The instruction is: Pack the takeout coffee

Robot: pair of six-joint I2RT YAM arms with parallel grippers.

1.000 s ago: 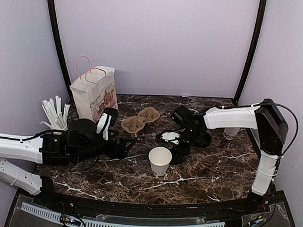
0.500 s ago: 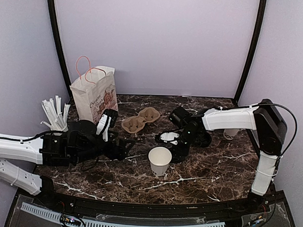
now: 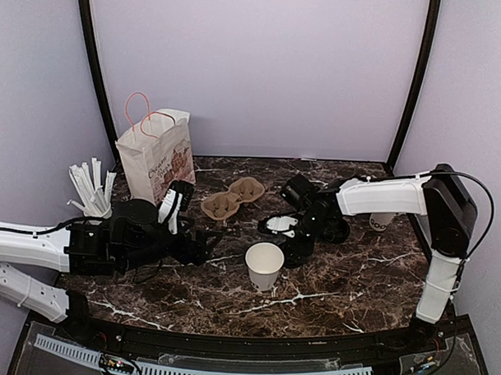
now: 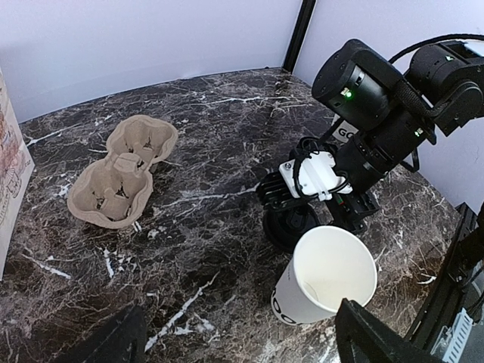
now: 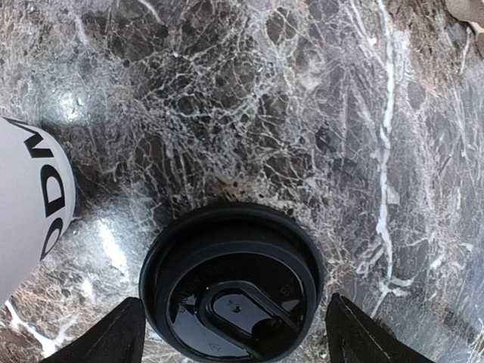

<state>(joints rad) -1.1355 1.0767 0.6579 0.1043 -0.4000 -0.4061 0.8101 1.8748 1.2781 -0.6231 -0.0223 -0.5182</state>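
- Right claw [image 5: 236, 333] wide open, straddling black lid [image 5: 231, 280] flat on table [image 5: 227, 91]; nothing gripped, set to pinch it.
- Left claw [image 4: 242, 340] wide open, empty, facing lidless cup [image 4: 325, 272].

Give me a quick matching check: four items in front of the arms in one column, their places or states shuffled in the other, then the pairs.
Items:
1. paper cup
2. black lid
3. cup carrier
4. paper bag

Places or states:
A. upright at the back left
B. lying flat under the right gripper
C. upright and uncovered, front middle
D. empty, just right of the bag

Pairs: 1-C, 2-B, 3-D, 4-A
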